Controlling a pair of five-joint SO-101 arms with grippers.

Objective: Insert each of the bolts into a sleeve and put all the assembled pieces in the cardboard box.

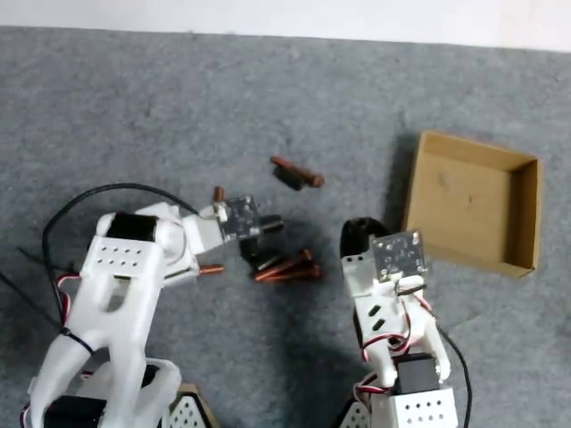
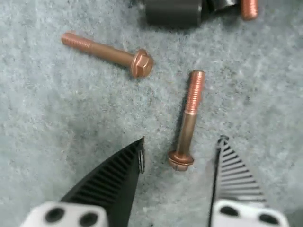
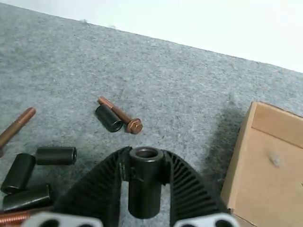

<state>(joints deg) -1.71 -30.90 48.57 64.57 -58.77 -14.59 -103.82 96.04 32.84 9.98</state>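
My left gripper (image 2: 181,146) hangs open just above the grey mat, its fingers on either side of the head end of a copper bolt (image 2: 187,118). A second bolt (image 2: 109,54) lies just beyond, and a black sleeve (image 2: 173,12) lies farther on. In the high view this gripper (image 1: 250,234) is among the loose bolts (image 1: 285,266). My right gripper (image 3: 146,161) is shut on an upright black sleeve (image 3: 144,182), and it sits left of the cardboard box (image 1: 473,201) in the high view (image 1: 361,236). Nothing lies in the box.
A bolt beside a black sleeve (image 3: 118,116) lies apart at mid-table (image 1: 297,173). Several more sleeves (image 3: 57,155) lie near my left arm. Two single bolts (image 1: 219,193) (image 1: 211,269) rest beside the left wrist. Open mat lies between the arms and the box (image 3: 270,165).
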